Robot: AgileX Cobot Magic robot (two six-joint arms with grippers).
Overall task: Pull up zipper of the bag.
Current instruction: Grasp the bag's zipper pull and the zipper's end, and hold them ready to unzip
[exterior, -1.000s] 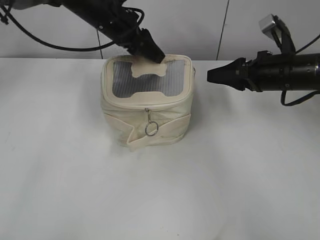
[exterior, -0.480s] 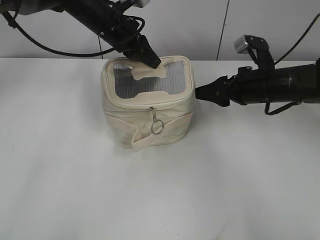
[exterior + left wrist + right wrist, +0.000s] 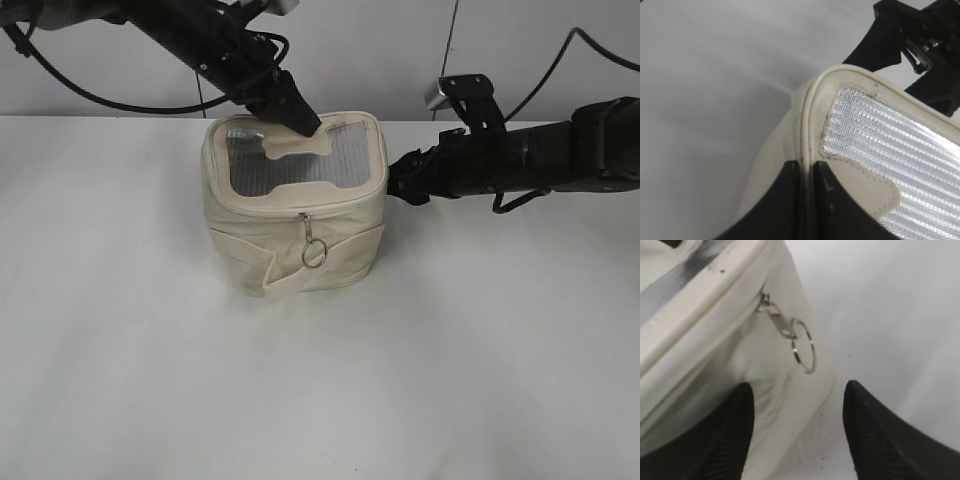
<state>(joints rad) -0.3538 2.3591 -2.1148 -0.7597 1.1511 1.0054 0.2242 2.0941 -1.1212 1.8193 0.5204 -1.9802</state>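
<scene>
The cream bag point(image 3: 290, 215) stands on the white table, its windowed lid facing up. The zipper runs under the lid rim, and its silver pull with ring point(image 3: 313, 248) hangs on the front face. My left gripper point(image 3: 303, 120) is shut on the lid's back rim; the left wrist view shows the rim pinched between the jaws point(image 3: 807, 172). My right gripper point(image 3: 395, 185) is open at the bag's right side, close to it. In the right wrist view the pull and ring point(image 3: 799, 344) hang just ahead of the open fingers point(image 3: 797, 407), with the bag's side point(image 3: 715, 365) partly between them.
The white table point(image 3: 320, 390) stretches in front of the bag. A pale wall point(image 3: 400, 50) runs behind it. The right arm's black body point(image 3: 540, 160) reaches in from the right and also shows in the left wrist view point(image 3: 920, 40).
My right gripper has moved left, from well clear of the bag to right beside its right side. The bag shifted slightly early on. The left gripper stays on the lid's back rim.
</scene>
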